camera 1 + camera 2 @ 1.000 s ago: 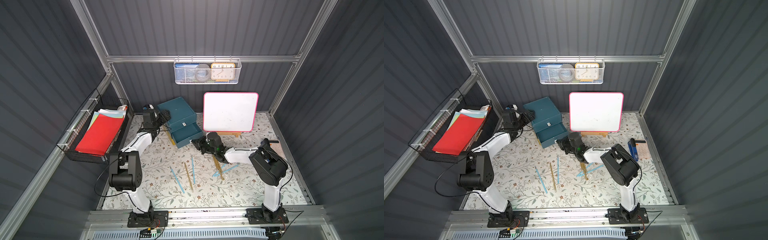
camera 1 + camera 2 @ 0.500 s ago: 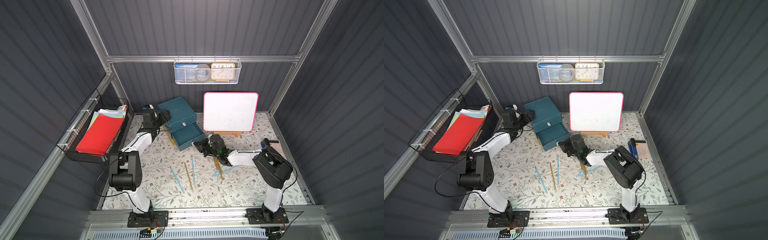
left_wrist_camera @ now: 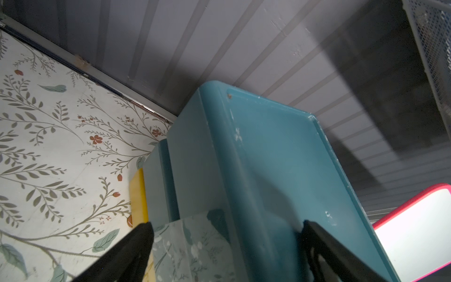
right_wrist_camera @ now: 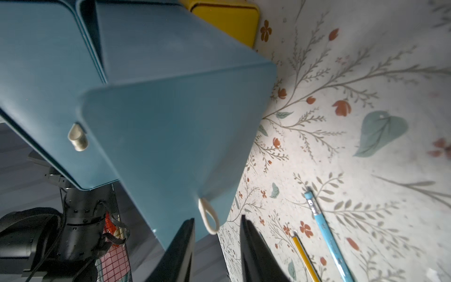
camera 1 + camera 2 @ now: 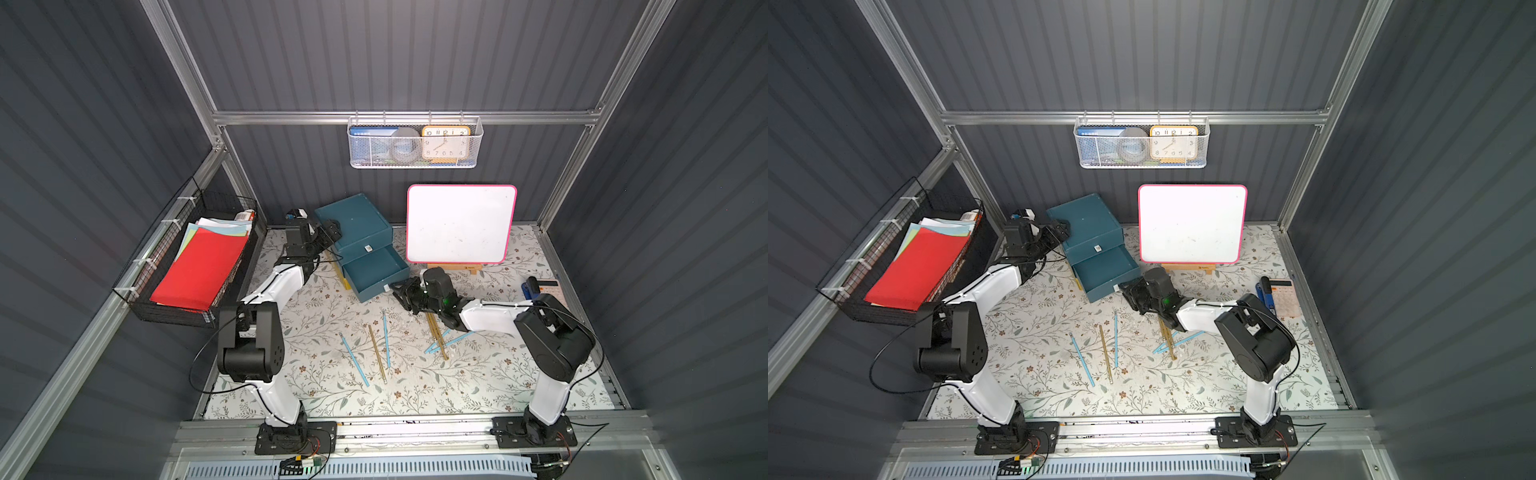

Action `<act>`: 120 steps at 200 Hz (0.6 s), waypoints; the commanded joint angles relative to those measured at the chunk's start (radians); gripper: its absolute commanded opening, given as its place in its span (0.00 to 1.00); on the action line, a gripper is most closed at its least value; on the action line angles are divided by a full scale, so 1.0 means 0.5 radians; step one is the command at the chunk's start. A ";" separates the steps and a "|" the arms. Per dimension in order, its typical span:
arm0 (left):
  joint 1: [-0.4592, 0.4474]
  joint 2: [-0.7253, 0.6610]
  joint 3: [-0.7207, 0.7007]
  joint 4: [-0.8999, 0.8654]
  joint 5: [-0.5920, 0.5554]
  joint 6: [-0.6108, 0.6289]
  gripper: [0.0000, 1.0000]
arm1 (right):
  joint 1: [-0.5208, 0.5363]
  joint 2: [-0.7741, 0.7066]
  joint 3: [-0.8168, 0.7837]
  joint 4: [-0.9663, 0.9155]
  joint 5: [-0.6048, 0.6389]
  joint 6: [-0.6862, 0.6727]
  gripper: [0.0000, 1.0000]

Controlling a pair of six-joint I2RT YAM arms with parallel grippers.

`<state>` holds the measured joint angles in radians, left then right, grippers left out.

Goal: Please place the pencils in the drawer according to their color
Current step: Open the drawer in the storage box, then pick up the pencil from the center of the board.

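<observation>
The teal cabinet (image 5: 353, 218) stands at the back with its middle drawer (image 5: 376, 270) pulled out; the drawer's inside shows bare. My right gripper (image 5: 401, 291) is open just off the drawer's front; its white loop handle (image 4: 208, 219) hangs free between the parted jaws of the gripper (image 4: 217, 234). My left gripper (image 5: 328, 230) is open at the cabinet's top left edge (image 3: 219, 171), one finger (image 3: 322, 239) lying on the top, the other (image 3: 139, 239) beside the side wall. Light blue pencils (image 5: 353, 359) and golden-yellow pencils (image 5: 377, 353) lie loose on the floral mat; a crossed cluster (image 5: 436, 338) lies under my right arm.
A pink-framed whiteboard (image 5: 461, 224) stands right of the cabinet. A calculator (image 5: 548, 286) lies at the right edge. A black wire basket of paper (image 5: 195, 266) hangs on the left wall, a white mesh basket with a clock (image 5: 415, 143) on the back wall. A yellow part (image 5: 345, 282) shows under the drawer.
My right gripper drew the middle drawer a little further out toward the front right, then its jaws parted off the loop handle. The left arm stayed put.
</observation>
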<state>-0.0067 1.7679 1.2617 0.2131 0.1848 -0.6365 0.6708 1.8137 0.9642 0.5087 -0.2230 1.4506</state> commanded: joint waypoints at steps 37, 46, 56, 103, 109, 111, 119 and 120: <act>-0.011 -0.041 0.008 -0.092 0.033 0.038 1.00 | -0.052 -0.378 -0.080 -0.554 -0.121 -0.308 0.39; -0.010 -0.044 0.010 -0.092 0.033 0.043 1.00 | -0.070 -0.444 -0.087 -0.705 -0.113 -0.380 0.39; -0.011 -0.045 0.019 -0.097 0.032 0.045 1.00 | -0.100 -0.516 -0.089 -0.885 -0.103 -0.486 0.39; -0.009 -0.039 0.031 -0.098 0.041 0.044 1.00 | -0.261 -0.703 0.008 -1.718 0.222 -1.118 0.38; -0.010 -0.039 0.032 -0.098 0.043 0.043 1.00 | -0.269 -0.702 0.041 -1.824 0.287 -1.193 0.38; -0.009 -0.038 0.032 -0.098 0.044 0.043 1.00 | -0.268 -0.703 0.052 -1.845 0.306 -1.225 0.38; -0.009 -0.038 0.035 -0.098 0.042 0.043 1.00 | -0.268 -0.695 0.092 -1.942 0.381 -1.333 0.38; -0.010 -0.038 0.035 -0.098 0.043 0.043 1.00 | -0.268 -0.693 0.099 -1.966 0.390 -1.344 0.38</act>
<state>-0.0067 1.7679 1.2621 0.2115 0.1867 -0.6365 0.5419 1.4689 0.9573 -0.1932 -0.1608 1.0107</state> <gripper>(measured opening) 0.999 0.384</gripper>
